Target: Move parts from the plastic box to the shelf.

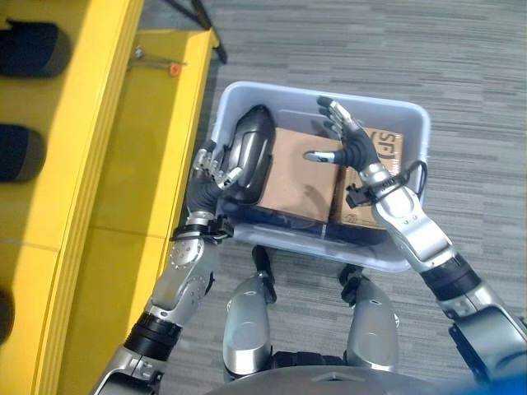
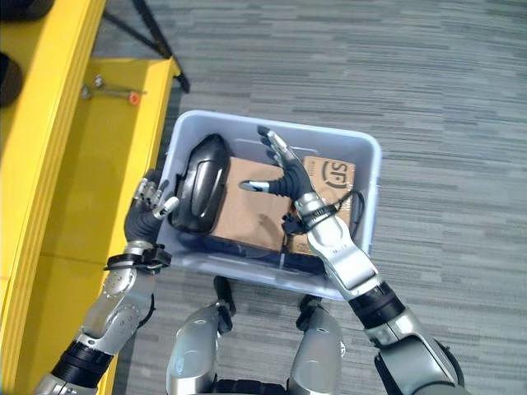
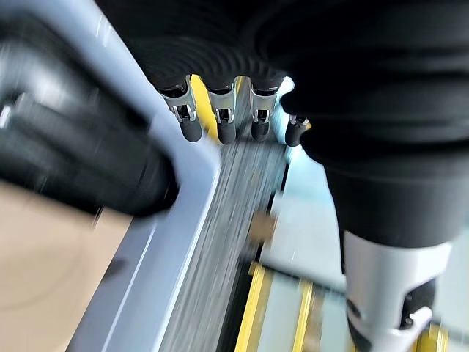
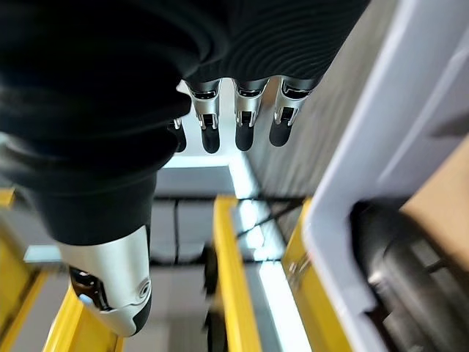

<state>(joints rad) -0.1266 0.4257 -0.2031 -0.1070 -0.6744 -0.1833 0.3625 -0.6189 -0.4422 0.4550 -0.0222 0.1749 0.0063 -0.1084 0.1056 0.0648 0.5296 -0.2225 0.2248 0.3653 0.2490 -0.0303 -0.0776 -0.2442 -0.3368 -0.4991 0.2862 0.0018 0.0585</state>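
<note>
The light grey plastic box (image 1: 409,123) stands on the floor in front of me. A rounded black part (image 1: 251,152) leans against its left wall and stays below the rim, beside two cardboard boxes (image 1: 295,174). My left hand (image 1: 216,167) hangs at the outside of that wall next to the black part, fingers relaxed and holding nothing. In the left wrist view the black part (image 3: 73,147) lies just past the box rim (image 3: 172,220). My right hand (image 1: 352,145) hovers open over the cardboard boxes, fingers spread. The yellow shelf (image 1: 90,164) runs along the left.
Three dark rounded parts (image 1: 29,49) lie on the shelf's upper level at the far left. A bolt with an orange piece (image 1: 158,62) rests on the lower yellow board. A black stand leg (image 1: 206,25) crosses the grey carpet behind the box.
</note>
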